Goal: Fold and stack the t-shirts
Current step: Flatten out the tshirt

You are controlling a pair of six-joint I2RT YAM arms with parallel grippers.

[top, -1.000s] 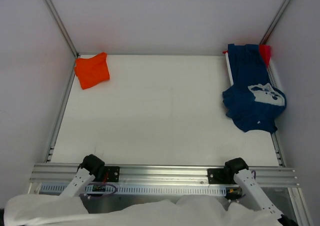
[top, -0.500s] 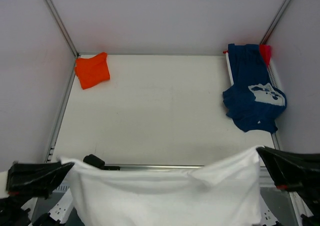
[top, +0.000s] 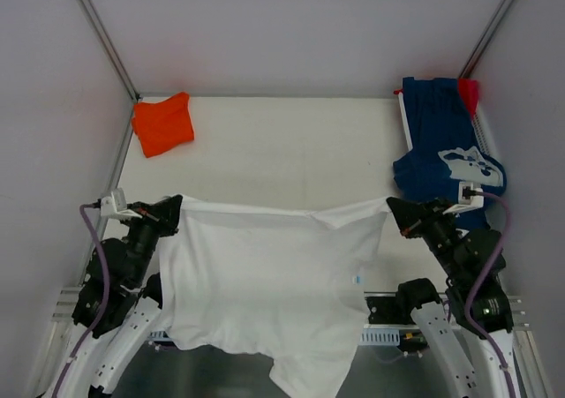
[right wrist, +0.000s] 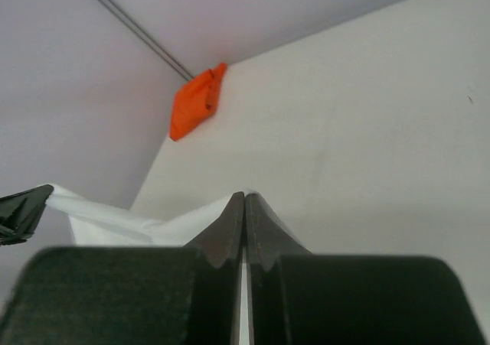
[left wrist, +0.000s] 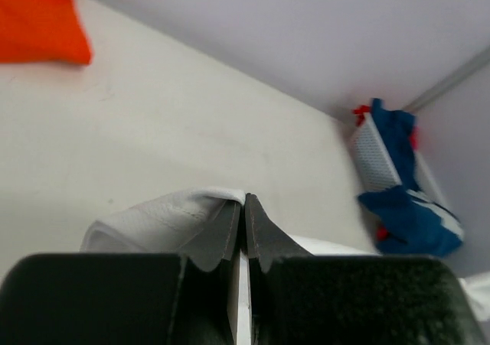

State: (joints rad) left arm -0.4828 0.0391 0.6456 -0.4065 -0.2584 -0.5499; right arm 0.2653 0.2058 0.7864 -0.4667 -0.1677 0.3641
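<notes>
White t-shirt point(top: 265, 274), pinched tight by left gripper point(top: 174, 206) and right gripper point(top: 393, 206): lay flat on table point(top: 282, 151), evenly stretched.

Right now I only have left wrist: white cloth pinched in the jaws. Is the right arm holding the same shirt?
Observer: Yes. The right gripper is shut on the other top corner of the white shirt.
Operator: Bunched up?
Observer: No. It is spread wide between the right gripper and the left gripper, with the top edge nearly straight and a slight dip in the middle.
Operator: Where's the bottom?
Observer: It hangs past the metal rail at the near edge, and the hem is uneven.
</notes>
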